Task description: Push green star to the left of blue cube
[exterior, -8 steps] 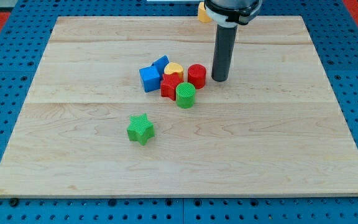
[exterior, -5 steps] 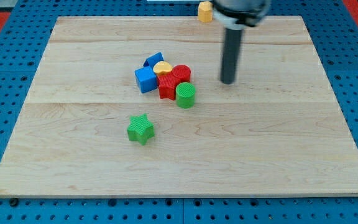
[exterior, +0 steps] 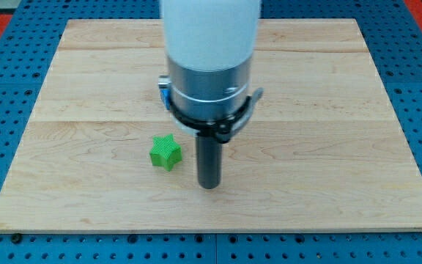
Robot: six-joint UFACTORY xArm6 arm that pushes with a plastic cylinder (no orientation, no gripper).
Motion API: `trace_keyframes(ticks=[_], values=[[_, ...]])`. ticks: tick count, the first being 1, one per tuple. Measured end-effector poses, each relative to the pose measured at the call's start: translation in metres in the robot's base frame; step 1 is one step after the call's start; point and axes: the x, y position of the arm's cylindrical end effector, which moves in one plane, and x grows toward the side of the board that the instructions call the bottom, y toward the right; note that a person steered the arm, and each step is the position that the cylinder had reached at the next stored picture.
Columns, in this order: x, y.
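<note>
My tip (exterior: 209, 185) sat just right of the green star (exterior: 166, 152) — no pincer fitted — lining up; blue cube (exterior: 164, 94) probably behind the arm, next shove up-left.

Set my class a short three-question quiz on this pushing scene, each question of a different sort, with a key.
1. True or false: my tip touches the green star.
2. Which side of the green star is my tip on? A) the view's left B) the view's right and a little lower C) the view's top
3. Fill in: the arm's body hides most of the block cluster; only a sliver of ____ block shows at its left edge.

Key: 1. False, a gap of bare board separates them. 2. B. 3. blue.
</note>
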Motion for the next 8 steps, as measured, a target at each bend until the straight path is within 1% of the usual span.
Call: trace_keyframes(ticks=[1,2,3,4,5,6,8], values=[[-0.014,-0.031],[-0.054,-0.042],[-0.079,-0.066],[-0.082,-0.090],[-0.065,-0.101],[-0.065,-0.127],[-0.131,-0.145]])
